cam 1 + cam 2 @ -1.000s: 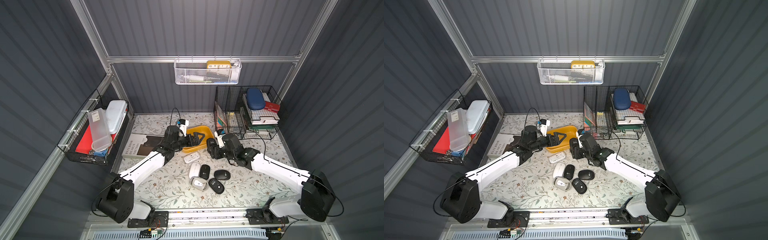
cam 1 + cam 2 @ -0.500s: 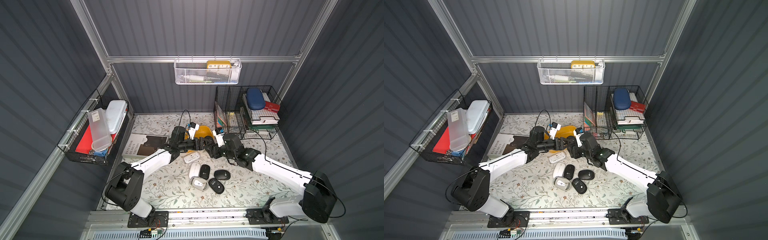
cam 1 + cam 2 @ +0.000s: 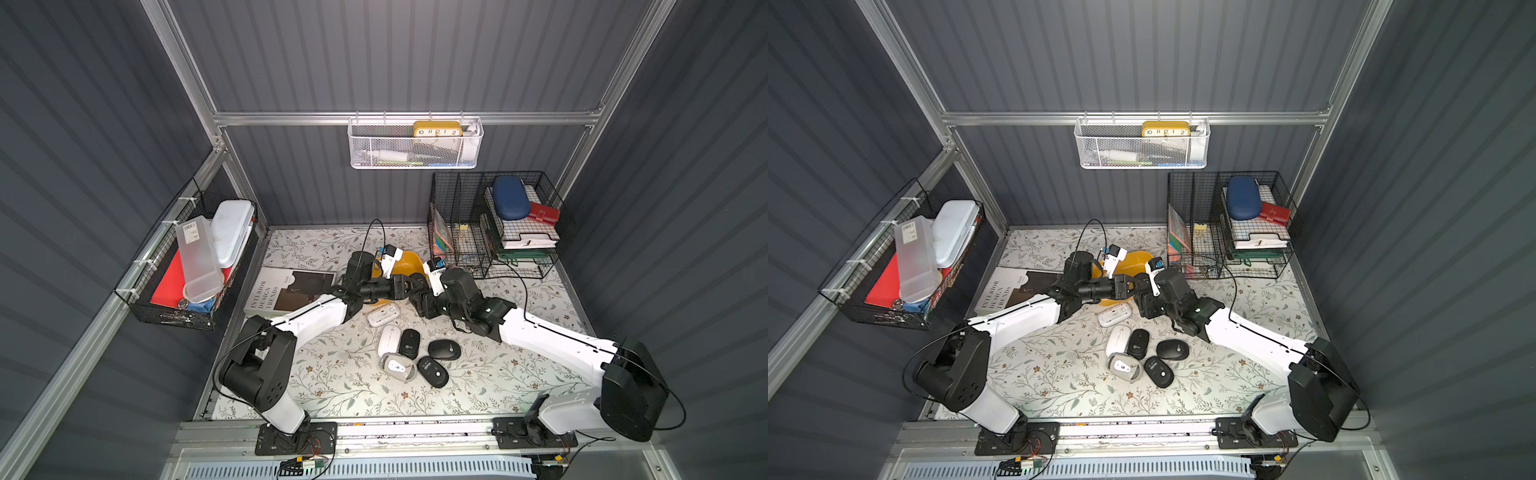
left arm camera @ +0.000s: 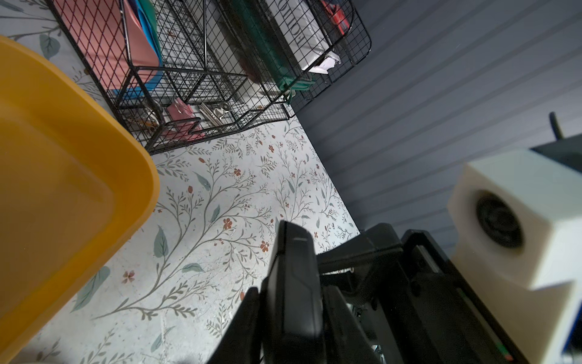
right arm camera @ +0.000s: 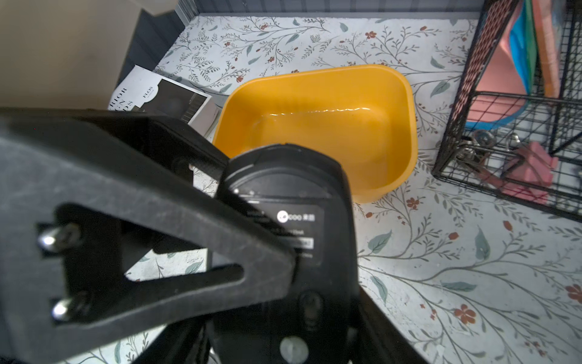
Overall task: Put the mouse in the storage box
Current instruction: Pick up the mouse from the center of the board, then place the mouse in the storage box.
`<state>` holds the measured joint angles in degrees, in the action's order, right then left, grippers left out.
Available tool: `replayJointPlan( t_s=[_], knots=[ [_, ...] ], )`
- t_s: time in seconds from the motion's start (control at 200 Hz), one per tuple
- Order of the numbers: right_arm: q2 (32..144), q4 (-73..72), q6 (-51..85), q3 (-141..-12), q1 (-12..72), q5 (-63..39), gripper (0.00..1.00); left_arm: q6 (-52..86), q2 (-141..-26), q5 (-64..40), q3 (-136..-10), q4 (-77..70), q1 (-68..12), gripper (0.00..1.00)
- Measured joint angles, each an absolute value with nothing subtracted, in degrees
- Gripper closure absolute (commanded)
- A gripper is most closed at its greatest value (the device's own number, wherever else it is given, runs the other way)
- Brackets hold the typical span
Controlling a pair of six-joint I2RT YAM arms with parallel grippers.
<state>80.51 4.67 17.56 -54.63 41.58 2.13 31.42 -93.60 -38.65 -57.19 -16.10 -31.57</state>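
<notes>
Right wrist view is showing your handover: left tool point(image 4: 291, 293) and right tool point(image 5: 286, 315) both clamping the mouse point(image 5: 283, 195); next you're probably opening right, then reaching the storage box point(image 5: 315, 91).

A floral-print tabletop point(image 3: 340, 374) bears the clutter. At the back, near centre, sits the mustard-yellow storage box point(image 3: 405, 268), with a black wire-grid organiser point(image 3: 446, 195) close by in the far right corner. A magazine point(image 3: 282, 293) (cover reading "Interior Design Trends") lies flat by the left edge. In front of the box lies a small white mouse point(image 3: 383, 313). Nearer the front is a loose cluster: a long white mouse point(image 3: 388, 340) touching a slim black mouse point(image 3: 409, 343), an oval black mouse point(image 3: 444, 350) just to their right, and in front of these a grey-and-white mouse point(image 3: 399, 366) beside a third black mouse point(image 3: 433, 371).
</notes>
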Motion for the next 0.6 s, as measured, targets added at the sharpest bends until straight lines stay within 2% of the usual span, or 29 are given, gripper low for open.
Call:
replayJointPlan(
  t_s=[0.135, 0.215, 0.34, 0.6],
  knots=[
    [80.6, 4.3, 18.1, -54.8, 41.6, 3.1, 0.16, 30.9, -93.9, -36.9, -59.0, -13.8, -31.7, 0.96],
    [80.3, 4.1, 19.0, -54.8, 41.4, 3.7, 0.09, 30.5, -93.9, -33.6, -60.7, -11.7, -31.8, 0.97],
    [78.2, 4.8, 19.3, -54.7, 41.4, 5.6, 0.04, 29.8, -95.0, -25.0, -65.8, -7.4, -31.7, 0.97],
    [66.3, 8.4, 21.2, -49.2, 39.4, 14.9, 0.03, 23.6, -108.4, 4.5, -86.0, 2.1, -32.4, 0.98]
  ],
)
